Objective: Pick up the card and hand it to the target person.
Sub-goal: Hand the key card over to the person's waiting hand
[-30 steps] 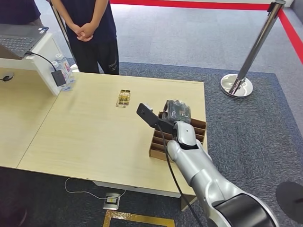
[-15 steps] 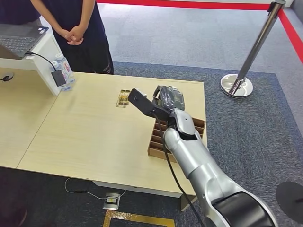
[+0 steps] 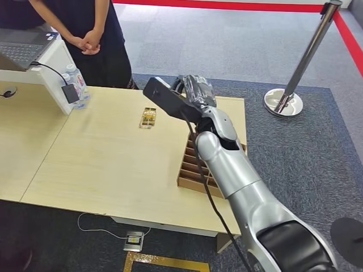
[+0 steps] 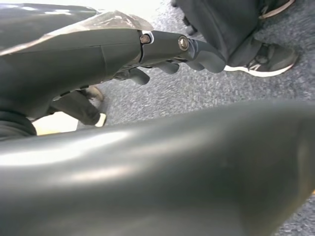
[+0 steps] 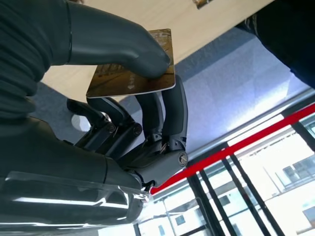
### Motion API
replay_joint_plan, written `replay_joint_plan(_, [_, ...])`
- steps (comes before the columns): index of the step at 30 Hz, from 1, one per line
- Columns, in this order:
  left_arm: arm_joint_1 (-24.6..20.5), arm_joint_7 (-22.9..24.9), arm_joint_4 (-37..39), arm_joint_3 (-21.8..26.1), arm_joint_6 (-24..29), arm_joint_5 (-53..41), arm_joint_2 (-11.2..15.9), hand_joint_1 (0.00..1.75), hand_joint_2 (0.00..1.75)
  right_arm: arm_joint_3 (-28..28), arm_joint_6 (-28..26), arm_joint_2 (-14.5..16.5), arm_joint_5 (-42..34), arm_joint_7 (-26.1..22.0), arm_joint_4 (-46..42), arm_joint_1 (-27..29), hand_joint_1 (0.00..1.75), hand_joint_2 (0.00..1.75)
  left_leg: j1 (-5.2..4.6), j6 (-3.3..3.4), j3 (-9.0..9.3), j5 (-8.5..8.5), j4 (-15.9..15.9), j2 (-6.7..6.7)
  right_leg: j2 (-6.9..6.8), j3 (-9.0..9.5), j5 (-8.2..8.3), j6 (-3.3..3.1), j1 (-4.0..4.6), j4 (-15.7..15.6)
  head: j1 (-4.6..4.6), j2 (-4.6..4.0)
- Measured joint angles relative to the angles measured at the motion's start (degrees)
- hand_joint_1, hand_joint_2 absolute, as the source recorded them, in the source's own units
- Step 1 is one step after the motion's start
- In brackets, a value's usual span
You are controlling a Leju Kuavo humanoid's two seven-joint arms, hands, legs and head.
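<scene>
Above the far edge of the pale wooden table (image 3: 107, 164), the right hand (image 3: 198, 90) is holding the card toward the person in dark clothes (image 3: 92, 42).

In the head view, the silver right arm is reaching toward 11 o'clock over the brown cardboard divider tray (image 3: 193, 170), and a small clear box of gold cards (image 3: 148, 118) is lying at 9 o'clock from the hand, well apart. In the right wrist view, the thick grey thumb is pressing the thin gold rectangular card (image 5: 130, 73) against the dark fingers (image 5: 174, 113), pinching it flat. In the left wrist view, the left hand (image 4: 159, 59) is hanging over grey carpet, its fingers lying loosely apart around nothing.
</scene>
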Motion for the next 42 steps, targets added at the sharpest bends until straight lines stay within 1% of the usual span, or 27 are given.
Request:
replay_joint_plan(4, [-0.02,-0.73,0.00,-0.02,0.02,-0.24,0.00,0.00,0.00,2.19,-3.63,0.01,3.45,3.48,0.74,-2.79,1.75,1.75,0.00,0.00,0.00,0.00,0.00,0.00,0.00,0.00,0.00,0.00,0.00,0.00,0.00,0.00])
replay_joint_plan(9, [-0.04,-1.78,0.00,-0.05,0.04,-0.32,-0.01,0.00,0.00,6.54,-7.85,0.00,8.16,7.55,2.31,-5.63,1.75,1.75,0.00,-0.01,0.00,0.00,0.00,0.00,0.00,0.00,0.00,0.00,0.00,0.00,-0.01,0.00])
replay_joint_plan(14, [-0.03,-2.65,0.00,-0.17,0.04,-0.72,-0.02,0.00,0.00,10.33,-11.72,0.00,12.14,9.25,4.15,-7.29,1.75,1.75,0.00,-0.01,0.00,0.00,0.00,0.00,0.00,0.00,0.00,0.00,0.00,0.00,-0.01,0.00])
replay_joint_plan(17, [-0.02,-2.81,0.00,-0.30,0.04,-1.13,-0.02,0.00,0.00,11.57,-12.66,0.00,13.37,9.39,5.33,-8.16,1.75,1.75,0.00,-0.01,0.00,0.00,0.00,0.00,0.00,0.00,0.00,0.00,0.00,0.00,0.00,0.00])
replay_joint_plan(22, [-0.02,-2.65,0.00,-0.52,0.04,-1.43,0.00,0.00,0.00,13.09,-12.64,0.00,12.69,8.78,6.92,-9.27,1.75,1.75,0.00,-0.01,0.00,0.01,0.00,0.00,0.00,0.00,0.00,0.00,0.00,0.00,-0.01,0.00])
replay_joint_plan(30, [-0.03,-2.02,0.00,-0.52,0.39,-0.82,0.00,0.00,0.00,17.59,-12.68,0.00,7.30,8.94,7.69,-9.41,1.75,1.75,0.00,-0.01,0.00,0.01,0.00,0.00,0.00,0.00,0.00,0.00,0.00,0.00,0.01,0.00])
replay_joint_plan(35, [-0.01,-2.06,0.00,-0.52,0.45,-0.75,0.00,0.00,0.00,20.24,-13.13,0.00,5.82,9.61,8.02,-9.40,1.75,1.75,0.00,-0.01,0.00,0.01,0.00,0.00,0.00,0.00,0.00,0.00,0.00,0.00,0.00,0.00])
replay_joint_plan(37, [-0.02,-2.04,0.00,-0.52,0.49,-0.75,0.00,0.00,0.00,20.92,-13.16,0.00,5.72,9.68,8.28,-9.39,1.70,1.75,0.00,-0.01,0.00,0.01,0.00,0.00,0.00,0.00,0.00,0.00,0.00,0.00,0.00,0.00])
replay_joint_plan(38, [-0.02,-2.04,0.00,-0.52,0.51,-0.75,0.00,0.00,0.00,21.22,-13.16,0.00,5.70,9.69,8.40,-9.38,1.65,1.75,0.00,-0.01,0.00,0.01,0.00,0.00,0.00,0.00,0.00,0.00,0.00,0.00,0.00,0.00])
replay_joint_plan(39, [-0.01,-2.02,0.00,-0.52,0.52,-0.72,0.00,0.00,0.00,21.50,-13.16,0.00,5.65,9.69,8.51,-9.38,1.31,1.75,0.00,-0.01,0.00,0.01,0.00,0.00,0.00,0.00,0.00,0.00,0.00,0.00,0.00,0.00])
replay_joint_plan(41, [-0.02,-1.97,0.00,-0.52,0.52,-0.61,0.00,0.00,0.00,22.13,-13.13,0.00,5.49,9.69,8.72,-9.37,0.48,1.75,0.00,-0.01,0.00,0.01,0.00,0.00,0.00,0.00,0.00,0.00,0.00,0.00,0.00,0.00])
replay_joint_plan(42, [-0.02,-1.95,0.00,-0.52,0.53,-0.54,0.00,0.00,0.00,22.43,-13.08,0.00,5.36,9.70,8.78,-9.35,0.10,1.75,0.00,-0.01,0.00,0.01,0.00,0.00,0.00,0.00,0.00,0.00,0.00,0.00,0.00,0.00])
